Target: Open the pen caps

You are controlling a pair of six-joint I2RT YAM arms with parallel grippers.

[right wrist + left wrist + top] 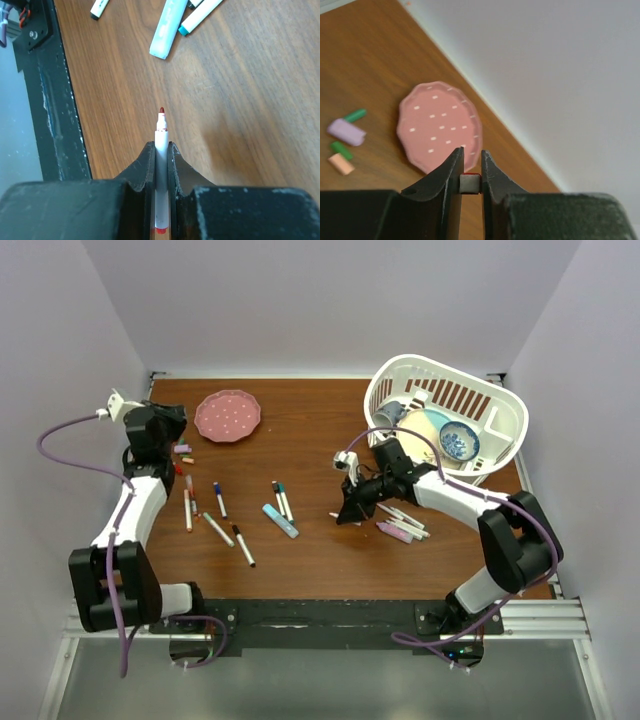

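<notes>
Red cap [470,183] in left claw [471,153]

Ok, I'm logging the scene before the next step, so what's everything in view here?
Table: one, brown wood.
Plate: one, pink, far left.
Basket: one, white, far right, dishes inside.
Pens: several, white, scattered left, middle and right.
Blue highlighter: one, pale, centre.
Pink highlighter: one, right pile.
Loose caps: four, purple, green, peach, near plate.
Left gripper: shut on red-edged cap.
Right gripper: shut on uncapped red marker.
</notes>
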